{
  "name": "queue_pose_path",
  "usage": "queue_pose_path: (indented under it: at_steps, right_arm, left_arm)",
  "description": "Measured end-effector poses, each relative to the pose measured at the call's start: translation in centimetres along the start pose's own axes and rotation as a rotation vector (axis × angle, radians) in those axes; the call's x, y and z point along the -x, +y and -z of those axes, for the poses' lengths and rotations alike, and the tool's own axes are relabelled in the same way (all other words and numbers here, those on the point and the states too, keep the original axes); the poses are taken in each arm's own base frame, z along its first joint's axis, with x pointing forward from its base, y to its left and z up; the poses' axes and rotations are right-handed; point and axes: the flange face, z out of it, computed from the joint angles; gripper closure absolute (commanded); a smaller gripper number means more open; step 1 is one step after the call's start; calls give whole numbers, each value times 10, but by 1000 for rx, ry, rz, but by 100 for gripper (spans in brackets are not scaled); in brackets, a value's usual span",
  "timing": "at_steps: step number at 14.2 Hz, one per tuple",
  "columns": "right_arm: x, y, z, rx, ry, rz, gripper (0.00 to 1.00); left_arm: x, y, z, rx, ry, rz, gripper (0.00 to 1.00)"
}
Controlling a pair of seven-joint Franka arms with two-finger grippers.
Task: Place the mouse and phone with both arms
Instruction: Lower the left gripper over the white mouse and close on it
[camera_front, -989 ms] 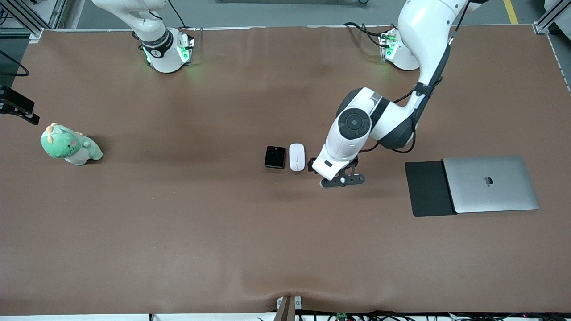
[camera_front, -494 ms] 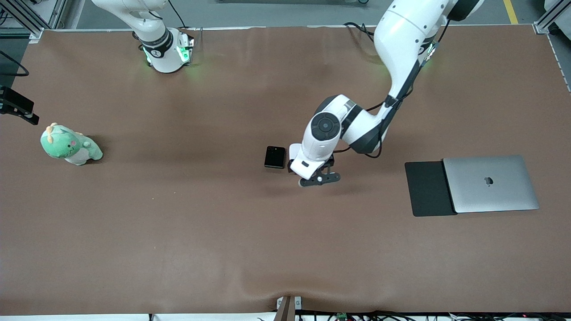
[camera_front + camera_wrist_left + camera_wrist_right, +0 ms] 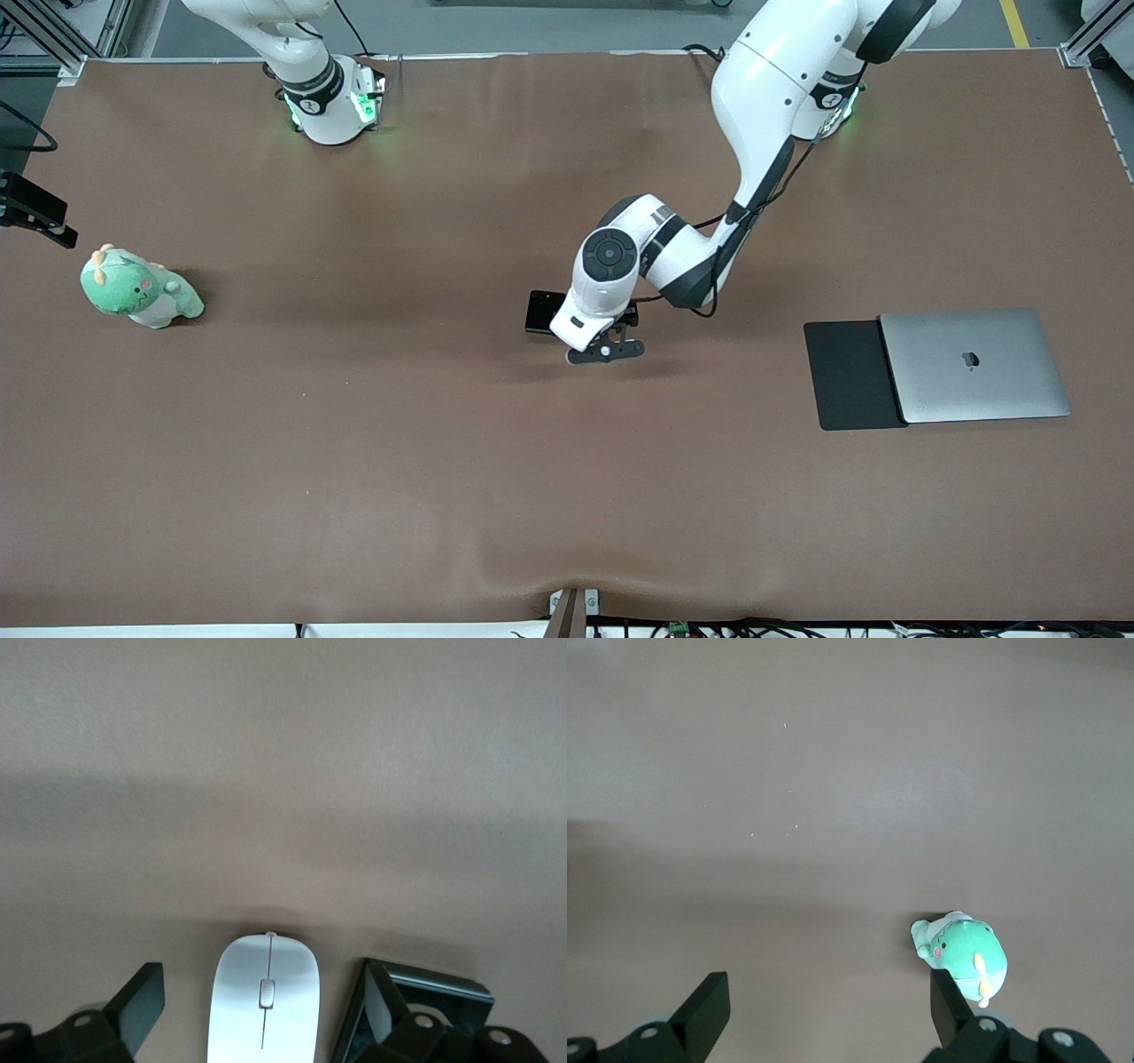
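Note:
The white mouse (image 3: 264, 1001) lies on the brown table between the open fingers of my left gripper (image 3: 260, 970). In the front view the left gripper (image 3: 605, 352) hangs low over mid-table and its hand hides the mouse. The black phone (image 3: 541, 310) lies flat right beside the mouse, toward the right arm's end, partly covered by the hand. It also shows in the left wrist view (image 3: 443, 983) just outside one finger. My right gripper (image 3: 824, 985) is open and empty, high over bare table near the plush toy. The right arm waits.
A green plush toy (image 3: 137, 288) sits at the right arm's end of the table and also shows in the right wrist view (image 3: 966, 955). A closed silver laptop (image 3: 974, 363) lies partly on a flat black mat (image 3: 846, 377) at the left arm's end.
My left arm has swung toward the right arm's end, from beside the mouse to over it. The mouse is now hidden in the front view. The right arm has not moved.

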Motion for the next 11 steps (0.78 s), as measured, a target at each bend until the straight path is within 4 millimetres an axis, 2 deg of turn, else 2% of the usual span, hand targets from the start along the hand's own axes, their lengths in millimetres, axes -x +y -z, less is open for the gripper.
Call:
queue_pose_path:
  at_steps: [6, 11]
  right_arm:
    - [0, 0, 0, 0, 0, 0, 0]
    - [0, 0, 0, 0, 0, 0, 0]
  left_arm:
    - [10, 6, -10, -12, -5, -10, 0]
    - [18, 0, -26, -38, -26, -15, 0]
